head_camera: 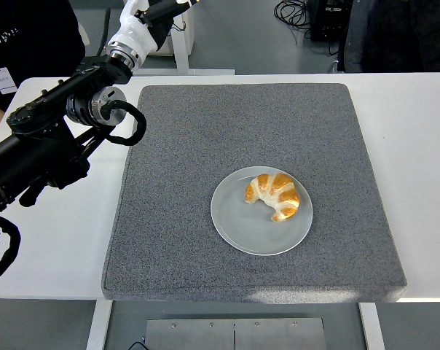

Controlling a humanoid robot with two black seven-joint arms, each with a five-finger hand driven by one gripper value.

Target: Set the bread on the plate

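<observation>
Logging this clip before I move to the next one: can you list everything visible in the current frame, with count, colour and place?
Croissant: one, golden brown with pale stripes, lying on the plate.
Plate: one, light grey, round, on the mat right of centre.
Mat: one, dark grey, covering the middle of the table.
Table: one, white, under the mat.
Cables and dark equipment: black, on the floor beyond the table.
Person: one, dark clothing, at the top left corner; another dark-clothed figure at the top right.
Left arm: one, black with a white forearm section, over the table's left side, reaching up out of the top edge; its hand is partly out of view.
</observation>
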